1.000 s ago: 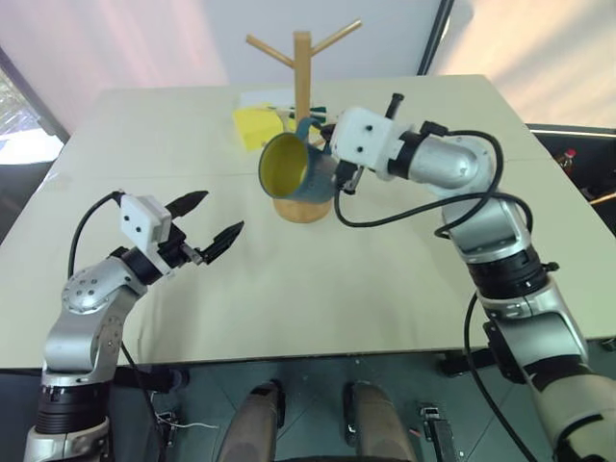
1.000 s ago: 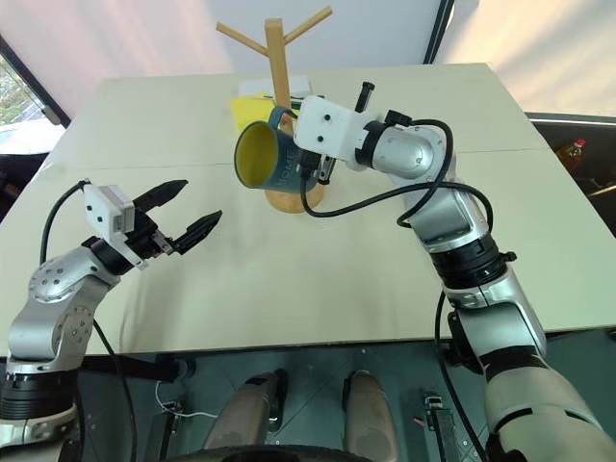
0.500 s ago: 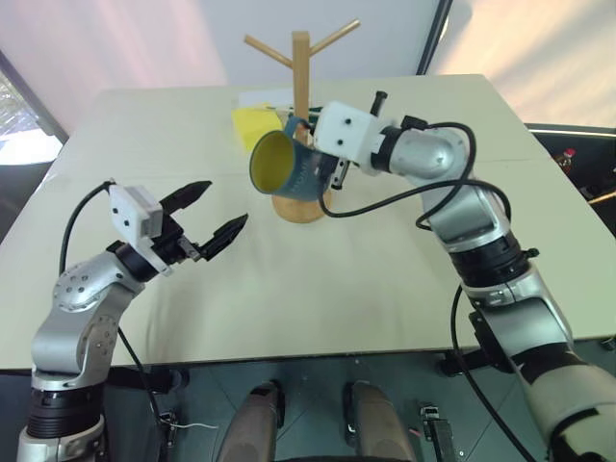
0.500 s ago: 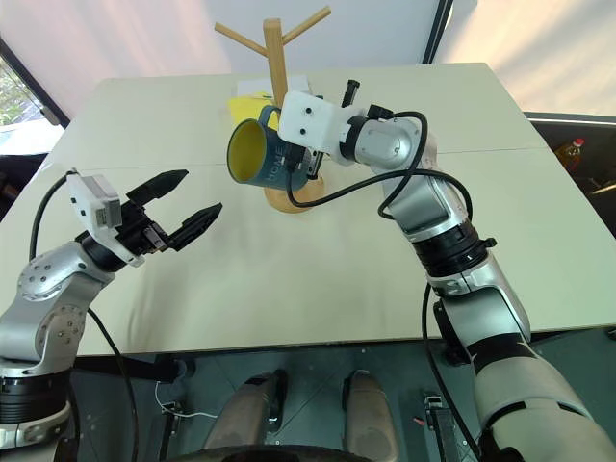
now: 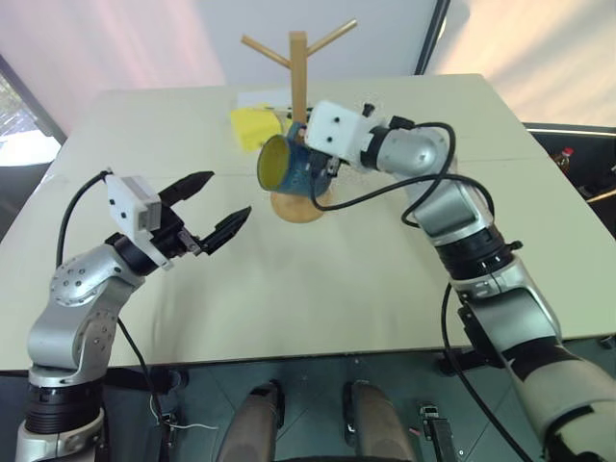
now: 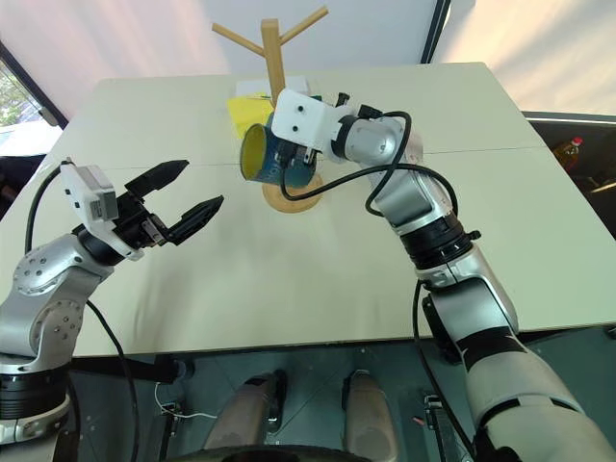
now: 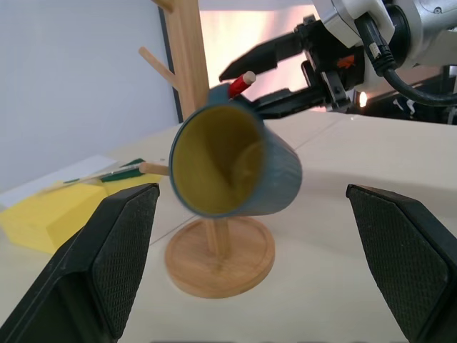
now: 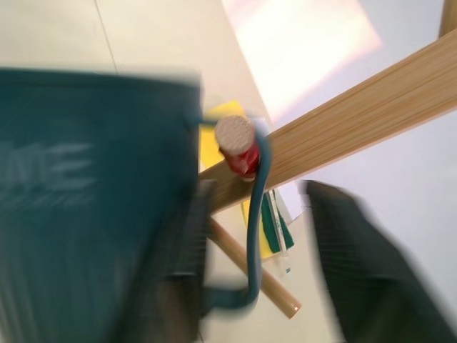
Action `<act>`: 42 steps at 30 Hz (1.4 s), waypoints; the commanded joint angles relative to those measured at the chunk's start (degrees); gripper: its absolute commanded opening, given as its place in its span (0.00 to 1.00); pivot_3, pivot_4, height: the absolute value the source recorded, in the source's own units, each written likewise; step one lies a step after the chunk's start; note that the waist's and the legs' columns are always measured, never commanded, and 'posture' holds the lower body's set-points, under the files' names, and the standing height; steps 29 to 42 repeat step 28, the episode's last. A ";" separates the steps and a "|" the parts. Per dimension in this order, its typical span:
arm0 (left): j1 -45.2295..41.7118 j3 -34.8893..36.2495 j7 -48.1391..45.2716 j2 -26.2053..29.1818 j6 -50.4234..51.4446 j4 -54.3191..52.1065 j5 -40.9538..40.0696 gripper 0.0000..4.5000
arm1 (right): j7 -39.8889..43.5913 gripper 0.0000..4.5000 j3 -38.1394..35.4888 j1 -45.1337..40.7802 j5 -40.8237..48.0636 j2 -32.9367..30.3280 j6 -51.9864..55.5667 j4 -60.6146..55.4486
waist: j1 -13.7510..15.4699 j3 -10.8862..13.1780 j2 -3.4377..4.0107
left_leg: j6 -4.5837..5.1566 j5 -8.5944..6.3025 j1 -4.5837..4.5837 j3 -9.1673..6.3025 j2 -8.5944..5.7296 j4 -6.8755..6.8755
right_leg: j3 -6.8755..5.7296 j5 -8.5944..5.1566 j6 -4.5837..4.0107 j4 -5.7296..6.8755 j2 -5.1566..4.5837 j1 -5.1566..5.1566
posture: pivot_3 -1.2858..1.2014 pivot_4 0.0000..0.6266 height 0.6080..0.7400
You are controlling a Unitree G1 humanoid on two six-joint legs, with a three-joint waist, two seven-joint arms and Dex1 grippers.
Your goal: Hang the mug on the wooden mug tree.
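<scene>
One table, tree at its far middle. Mug hangs by its handle on a red-tipped peg, mouth tilted toward me. Right gripper open beside the handle; left gripper open, well apart.

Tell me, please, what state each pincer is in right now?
Left pincer: open, holding nothing.
Right pincer: open, fingers on either side of the mug handle.

Place: looks like a lab or test room.
Signs: bare pale table, plain white walls, loose cables on the floor.
</scene>
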 commanded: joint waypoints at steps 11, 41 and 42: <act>0.27 0.92 3.94 -1.97 0.19 1.86 1.31 1.00 | 2.90 0.79 -18.23 8.92 16.06 -4.03 6.31 -13.53 | 0.44 -0.01 -0.01 | 0.00 0.00 0.00 -0.02 0.00 0.02 | 0.00 0.00 0.01 -0.02 0.00 0.06 | 0.52 0.24 1.00; 6.37 1.69 12.46 -9.02 -6.87 17.08 10.51 1.00 | 0.05 0.79 -29.49 35.18 32.65 4.34 -2.54 -2.17 | 0.10 0.00 -0.01 | 0.00 0.01 0.15 0.10 0.06 0.10 | 0.04 0.02 0.12 -0.02 0.00 0.15 | 0.52 0.24 1.00; 6.37 1.69 12.46 -9.02 -6.87 17.08 10.51 1.00 | 0.05 0.79 -29.49 35.18 32.65 4.34 -2.54 -2.17 | 0.10 0.00 -0.01 | 0.00 0.01 0.15 0.10 0.06 0.10 | 0.04 0.02 0.12 -0.02 0.00 0.15 | 0.52 0.24 1.00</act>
